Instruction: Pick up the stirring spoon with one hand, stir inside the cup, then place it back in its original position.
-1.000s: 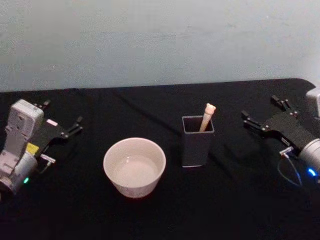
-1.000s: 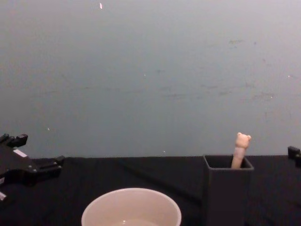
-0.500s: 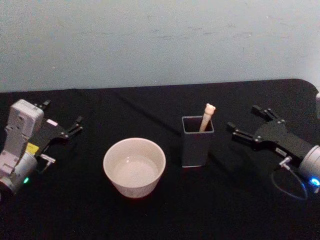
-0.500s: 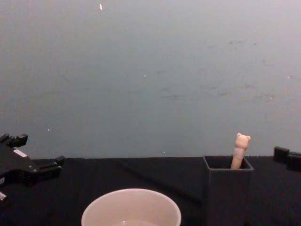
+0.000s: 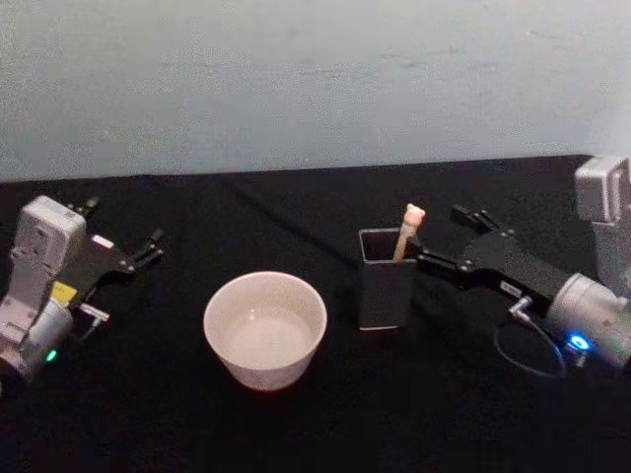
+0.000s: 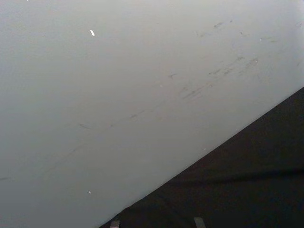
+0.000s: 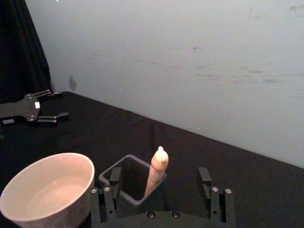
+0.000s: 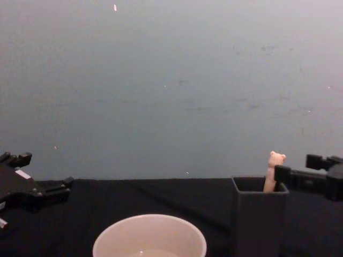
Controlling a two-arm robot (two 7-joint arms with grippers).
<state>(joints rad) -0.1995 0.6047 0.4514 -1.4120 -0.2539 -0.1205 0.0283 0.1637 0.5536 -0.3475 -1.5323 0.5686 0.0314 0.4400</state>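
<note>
The stirring spoon (image 5: 405, 235) stands in a dark grey square holder (image 5: 384, 292) at the table's middle, its beige bear-head handle (image 8: 276, 160) sticking up above the rim; its bowl is hidden inside. The cream-white cup (image 5: 262, 367) sits just left of the holder. My right gripper (image 5: 441, 236) is open, level with the handle and just right of it, not touching. In the right wrist view the spoon (image 7: 157, 170) rises ahead between the fingers (image 7: 204, 176). My left gripper (image 5: 123, 225) rests open at the table's left.
The table is covered by a black cloth (image 5: 296, 424), with a pale wall (image 5: 296, 79) close behind it. The cup (image 7: 47, 190) holds some clear liquid. Open cloth lies in front of the cup and holder.
My right gripper has moved left from the table's right side, close up to the spoon's handle. The left arm, cup, holder and spoon have not moved.
</note>
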